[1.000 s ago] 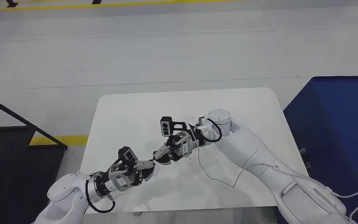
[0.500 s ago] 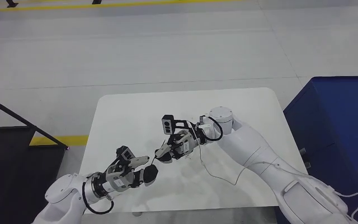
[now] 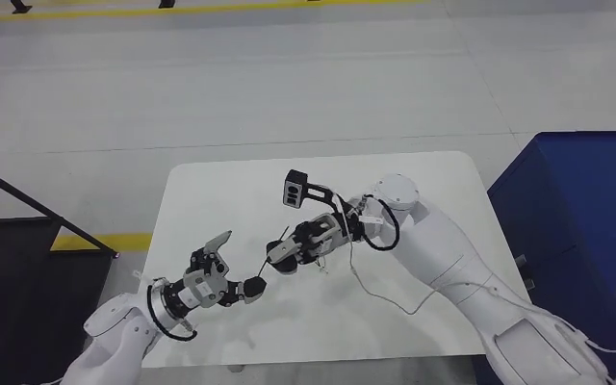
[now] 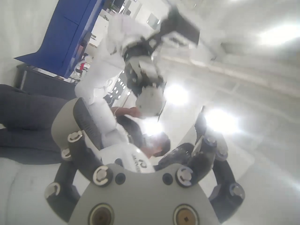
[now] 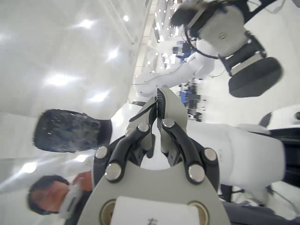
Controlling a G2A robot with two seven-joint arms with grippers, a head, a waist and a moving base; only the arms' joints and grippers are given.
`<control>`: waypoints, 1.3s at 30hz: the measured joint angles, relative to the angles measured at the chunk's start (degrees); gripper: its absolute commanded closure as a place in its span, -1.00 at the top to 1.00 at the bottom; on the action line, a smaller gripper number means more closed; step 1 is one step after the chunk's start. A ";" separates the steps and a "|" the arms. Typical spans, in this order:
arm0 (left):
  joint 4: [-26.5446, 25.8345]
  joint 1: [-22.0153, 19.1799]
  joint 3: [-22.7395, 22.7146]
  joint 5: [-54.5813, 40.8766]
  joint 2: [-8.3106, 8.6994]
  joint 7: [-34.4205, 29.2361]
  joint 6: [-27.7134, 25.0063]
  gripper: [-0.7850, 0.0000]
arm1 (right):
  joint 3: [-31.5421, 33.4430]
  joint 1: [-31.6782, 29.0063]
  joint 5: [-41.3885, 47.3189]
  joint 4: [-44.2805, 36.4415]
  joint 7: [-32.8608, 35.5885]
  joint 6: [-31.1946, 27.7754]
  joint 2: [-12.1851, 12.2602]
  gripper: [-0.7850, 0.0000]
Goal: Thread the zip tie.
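Note:
The zip tie [image 3: 267, 266] is a thin dark strip held above the white table [image 3: 423, 183], near its middle. My right gripper [image 3: 280, 256] is shut on it; the right wrist view shows the strip [image 5: 159, 110] pinched between the closed fingers of that gripper [image 5: 157, 99]. My left gripper [image 3: 241, 261] hangs just to the left of the strip's lower end, open, with fingers spread wide and nothing between them. In the left wrist view, my open left gripper [image 4: 140, 118] faces the right gripper [image 4: 150, 99], from which the zip tie [image 4: 161, 113] pokes out.
A blue cabinet [image 3: 568, 212] stands off the table's right side. A thin cable [image 3: 371, 300] hangs from the right wrist above the table and runs back over the right arm. A black frame [image 3: 48, 226] sits on the floor to the left.
My left gripper, which was shut beside the strip's end, has opened wide and drawn back to the left. My right gripper has shifted slightly up and away, still holding the zip tie.

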 measured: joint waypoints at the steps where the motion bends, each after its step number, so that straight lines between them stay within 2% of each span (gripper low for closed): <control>1: 0.53 -0.82 0.60 -0.81 -0.08 1.43 1.43 1.00 | 0.85 -0.81 -1.13 -1.98 0.18 -1.23 0.35 -1.00; 10: 0.63 -0.95 0.80 -0.89 -0.11 1.85 1.86 1.00 | 1.51 -1.62 -3.01 -4.66 -1.01 -2.87 0.67 -1.00; 14: 0.63 -0.95 0.80 -0.90 -0.11 1.85 1.87 1.00 | 4.75 -2.87 -6.80 -12.00 -0.88 -9.98 1.36 -1.00; 20: 0.63 -0.95 0.80 -0.90 -0.11 1.86 1.87 1.00 | 12.37 -6.57 -4.09 -17.92 2.16 -18.15 2.74 -1.00; 23: 0.63 -0.95 0.80 -0.90 -0.11 1.86 1.87 1.00 | 14.20 -7.71 -3.66 -17.38 1.02 -18.60 3.02 -1.00; 31: 0.63 -0.95 0.80 -0.90 -0.11 1.86 1.87 1.00 | 14.29 -7.96 -3.72 -18.19 0.21 -19.14 2.95 -1.00; 34: 0.63 -0.95 0.80 -0.90 -0.11 1.85 1.87 1.00 | 15.67 -8.35 -2.24 -23.16 -0.56 -25.03 2.75 -1.00; 39: 0.63 -0.95 0.80 -0.90 -0.11 1.85 1.87 1.00 | 19.12 -8.81 -5.78 -32.04 -6.85 -32.12 2.81 -1.00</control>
